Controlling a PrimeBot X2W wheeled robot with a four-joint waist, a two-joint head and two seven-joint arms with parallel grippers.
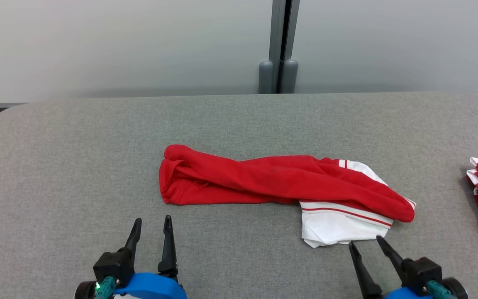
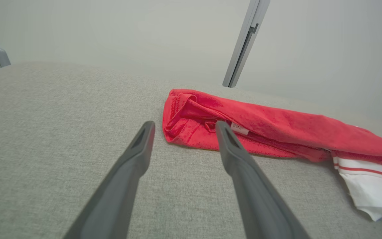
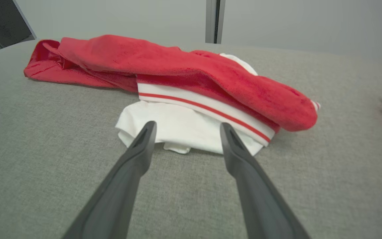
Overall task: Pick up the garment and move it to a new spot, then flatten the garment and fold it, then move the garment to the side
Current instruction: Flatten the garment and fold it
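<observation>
Even soft light, sharp focus

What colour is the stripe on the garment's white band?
Red, a thin line along the white band of the garment; clearest in the right wrist view.

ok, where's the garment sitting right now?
Head view: the garment lies bunched in the middle of the grey table, its white end just ahead of the open right pincer, its red end beyond the left pincer.

The white label [image 2: 239,128] on the garment [image 2: 287,127] is unreadable.
</observation>
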